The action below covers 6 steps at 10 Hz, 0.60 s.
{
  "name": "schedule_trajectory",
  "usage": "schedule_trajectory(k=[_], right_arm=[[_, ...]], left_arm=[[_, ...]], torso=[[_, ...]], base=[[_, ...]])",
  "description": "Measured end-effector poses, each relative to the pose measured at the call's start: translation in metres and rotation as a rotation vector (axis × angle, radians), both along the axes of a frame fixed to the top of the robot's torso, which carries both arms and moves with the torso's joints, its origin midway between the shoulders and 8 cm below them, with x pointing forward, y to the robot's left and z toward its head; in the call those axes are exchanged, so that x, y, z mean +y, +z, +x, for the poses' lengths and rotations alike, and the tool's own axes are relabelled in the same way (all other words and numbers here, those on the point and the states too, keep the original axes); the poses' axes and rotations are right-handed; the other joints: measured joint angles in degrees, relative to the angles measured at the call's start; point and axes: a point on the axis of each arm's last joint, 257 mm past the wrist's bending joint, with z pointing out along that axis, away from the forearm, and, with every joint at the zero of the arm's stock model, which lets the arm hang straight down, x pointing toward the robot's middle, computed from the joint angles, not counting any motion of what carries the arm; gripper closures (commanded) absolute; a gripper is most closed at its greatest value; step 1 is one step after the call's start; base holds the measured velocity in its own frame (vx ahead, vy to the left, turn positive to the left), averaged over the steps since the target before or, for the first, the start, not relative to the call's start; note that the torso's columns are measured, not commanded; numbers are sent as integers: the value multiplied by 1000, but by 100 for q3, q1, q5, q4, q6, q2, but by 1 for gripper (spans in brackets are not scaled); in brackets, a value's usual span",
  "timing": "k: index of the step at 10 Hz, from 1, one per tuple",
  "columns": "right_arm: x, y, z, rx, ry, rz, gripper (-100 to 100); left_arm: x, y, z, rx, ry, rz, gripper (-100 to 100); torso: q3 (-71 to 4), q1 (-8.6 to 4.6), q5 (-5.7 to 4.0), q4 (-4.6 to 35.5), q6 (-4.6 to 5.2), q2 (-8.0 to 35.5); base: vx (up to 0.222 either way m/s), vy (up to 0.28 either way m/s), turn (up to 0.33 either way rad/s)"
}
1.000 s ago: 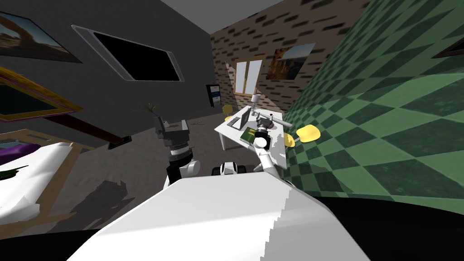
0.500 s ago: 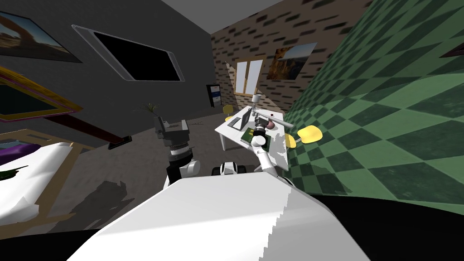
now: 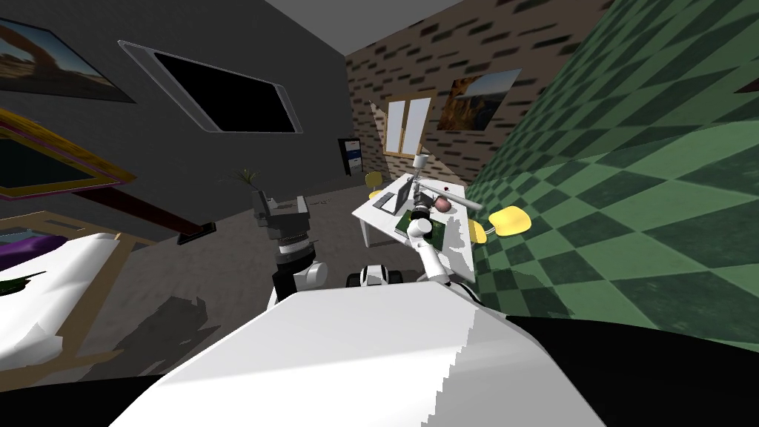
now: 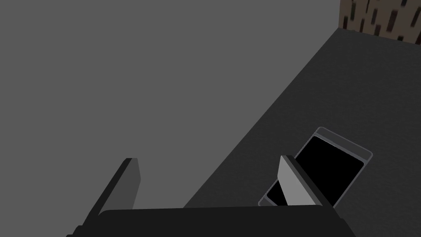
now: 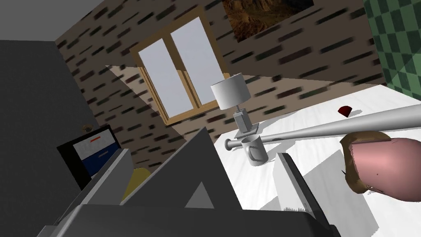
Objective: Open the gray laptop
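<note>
Right wrist view: the right gripper holds its fingers apart, with the raised lid of the grey laptop showing between them. The laptop stands partly open near the white worktop's edge farthest from the green checkered wall. A mug and a lamp sit beyond. The left gripper, fingers apart, hangs clear of the worktop.

A white rectangular desk stands ahead of you against a green checkered wall, with a round yellow chair beside it. A wooden-framed window shows pale in the brown brick wall, and dark grey floor spreads left.
</note>
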Motion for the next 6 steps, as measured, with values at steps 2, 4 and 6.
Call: schedule_trajectory(k=[2,4,6], right_arm=[[2,-6,4,7,16,47,-100],[6,-13,13,17,36,101,-100],[12,-20,20,26,57,160,-100]], left_arm=[[0,0,0,0,0,0,0],[0,0,0,0,0,0,0],[0,0,0,0,0,0,0]], torso=[[3,-3,-1,1,1,5],[0,1,0,0,0,0],[-1,1,0,-1,0,-1]], base=[[16,5,3],[22,10,7],[23,9,6]])
